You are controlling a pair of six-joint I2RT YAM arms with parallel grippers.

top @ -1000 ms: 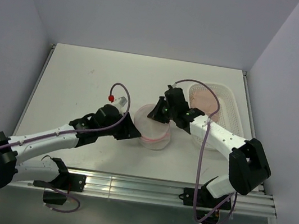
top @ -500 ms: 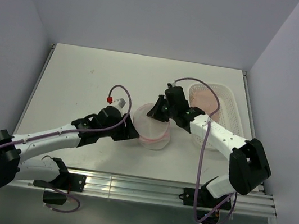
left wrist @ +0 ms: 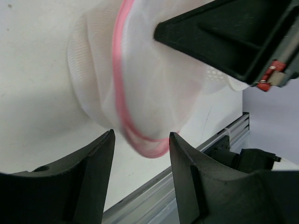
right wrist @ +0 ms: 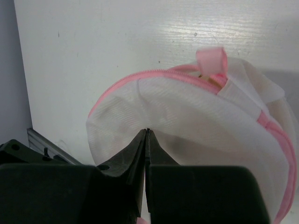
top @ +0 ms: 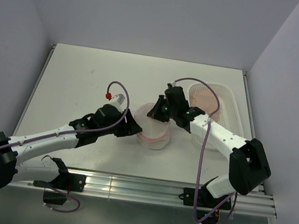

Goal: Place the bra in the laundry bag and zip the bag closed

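The laundry bag (top: pixel 152 127) is a round white mesh pouch with a pink zipper rim, held up over the table's middle. My right gripper (top: pixel 158 113) is shut, pinching the bag's mesh at its far side (right wrist: pixel 147 131). The bag (right wrist: pixel 196 116) bulges, and its pink pull tab (right wrist: pixel 211 60) sticks up. My left gripper (top: pixel 133 130) is open at the bag's near left edge. In the left wrist view the pink rim (left wrist: pixel 140 140) lies just at the gap between the fingertips (left wrist: pixel 106 140). The bra does not show clearly; only a tan sliver (right wrist: pixel 207 77) shows under the tab.
A white perforated basket (top: pixel 226 110) stands at the right, behind my right arm, with a pale pink garment (top: pixel 200 97) in it. The metal rail (top: pixel 154 189) runs along the table's near edge.
My left wrist has shifted slightly up and left beside the bag, still open. My right gripper has stayed shut on the mesh, and the bag has barely moved.
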